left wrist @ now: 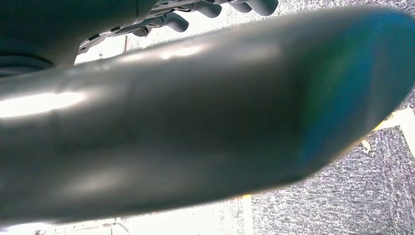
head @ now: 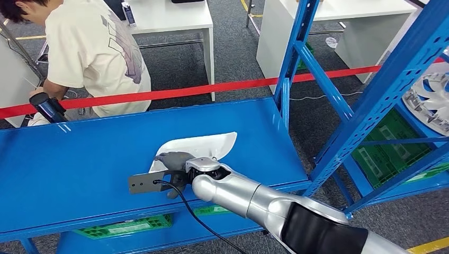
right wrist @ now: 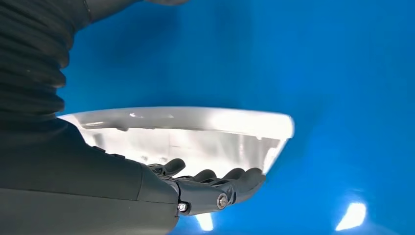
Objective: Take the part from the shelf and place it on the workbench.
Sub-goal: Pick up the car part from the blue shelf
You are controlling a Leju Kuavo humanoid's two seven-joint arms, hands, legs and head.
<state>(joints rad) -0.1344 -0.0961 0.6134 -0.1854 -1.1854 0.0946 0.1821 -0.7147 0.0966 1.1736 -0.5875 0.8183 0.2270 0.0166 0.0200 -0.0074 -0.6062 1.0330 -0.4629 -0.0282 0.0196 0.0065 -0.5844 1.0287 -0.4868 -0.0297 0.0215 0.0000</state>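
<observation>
The right hand (head: 174, 161) is open at the white part (head: 204, 145) — fingers (right wrist: 230, 178) nearly straight, not gripping it yet — and it's sitting on the blue shelf (head: 79, 159). Left hand (left wrist: 215, 7): can't tell.

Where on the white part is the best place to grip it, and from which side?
Probably its near long edge. The white part lies flat on the blue shelf, thin and curved like a shell, so the right hand can wrap that rim from the robot's side.
</observation>
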